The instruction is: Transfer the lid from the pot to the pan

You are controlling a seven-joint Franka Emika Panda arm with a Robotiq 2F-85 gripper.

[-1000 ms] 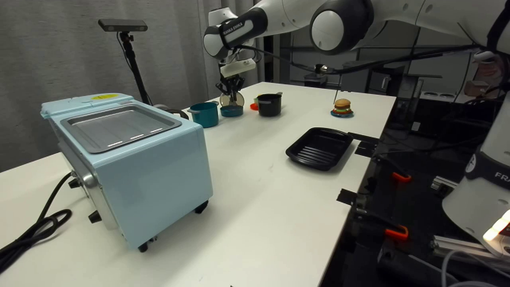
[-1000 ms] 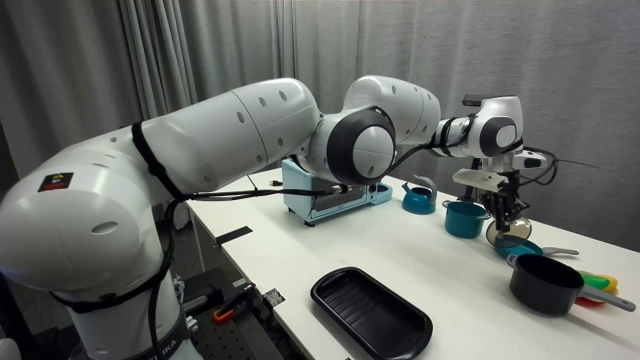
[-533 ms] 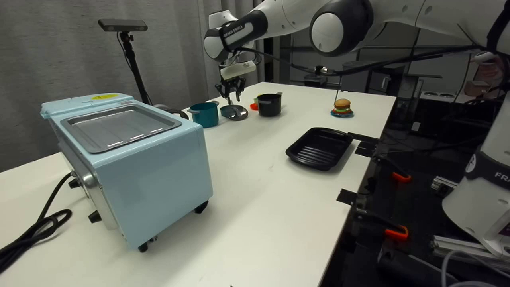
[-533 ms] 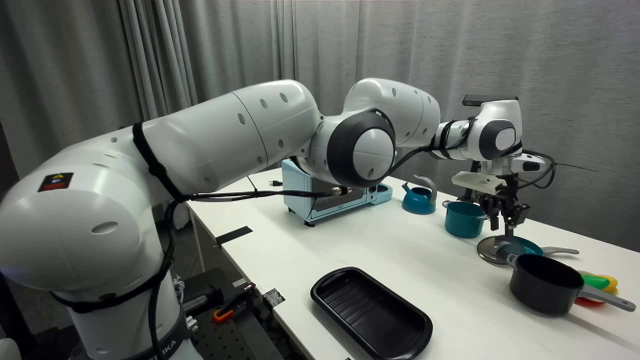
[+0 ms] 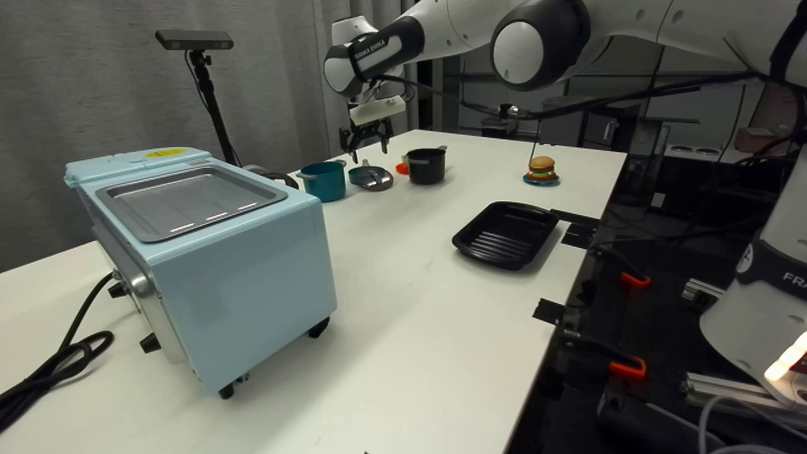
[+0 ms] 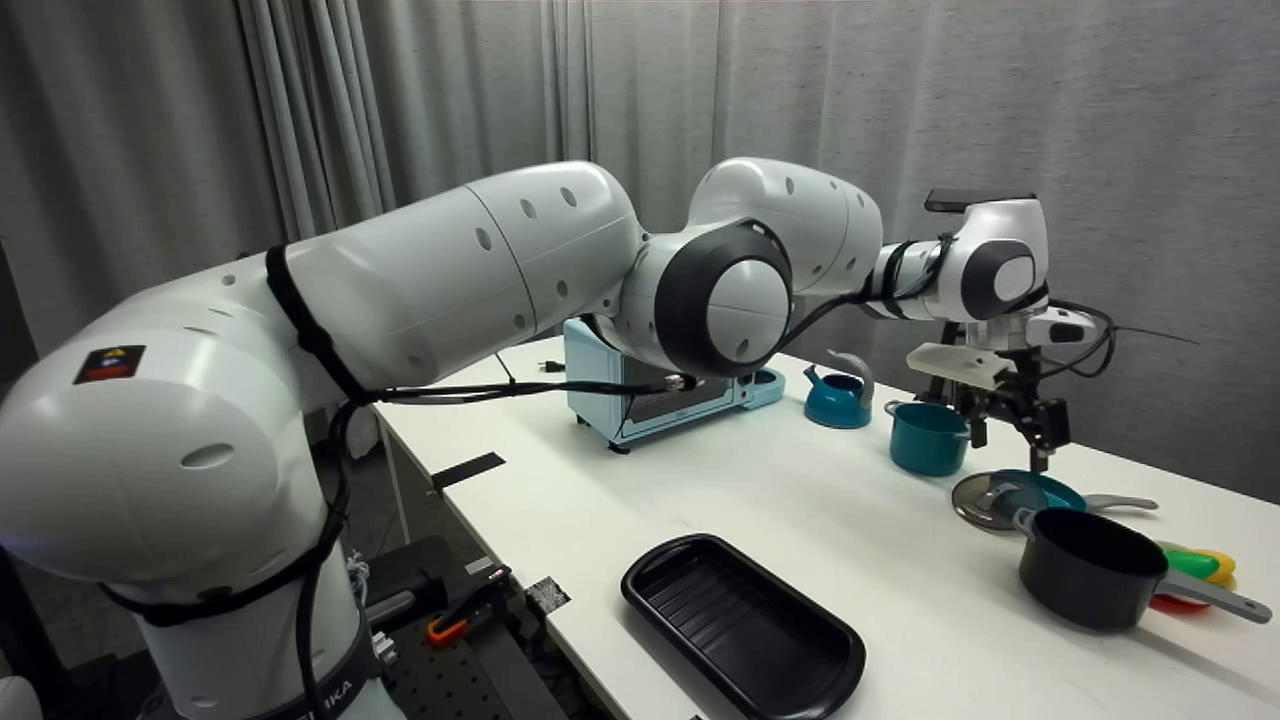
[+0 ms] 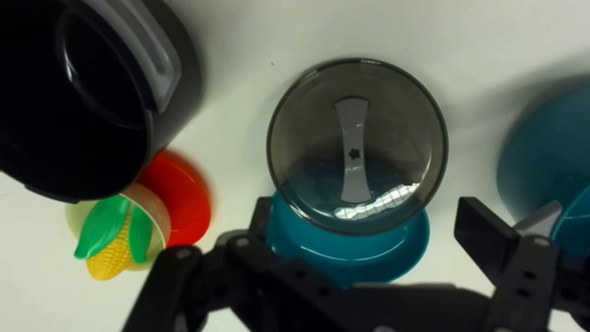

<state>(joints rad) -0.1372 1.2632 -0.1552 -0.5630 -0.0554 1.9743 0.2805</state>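
"Jaws are spreading wider than before, standing well apart above the pan (image 7: 345,258)."

"And the lid (image 7: 355,147)?"

"Smoky, see-through, it's lying tilted over the pan's rim."

"Room?"

"Bench (image 7: 237,115) is separating it from teal pot (image 7: 539,147) and black saucepan (image 6: 1080,590)."

"Only the wrist view is showing the star (image 7: 354,153) on the handle (image 7: 352,124)."

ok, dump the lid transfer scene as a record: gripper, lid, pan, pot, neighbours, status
gripper: open, holding nothing, above the pan
lid: greyish see-through disc, off-centre, overhanging one side of the pan
pan: teal, only partly covered
pot: teal, upright, uncovered, beside the pan
neighbours: black pot on the pan's other side; toy corn next to it
elsewhere: black ridged tray, teal kettle
status: lid off the pot, not squarely seated on the pan
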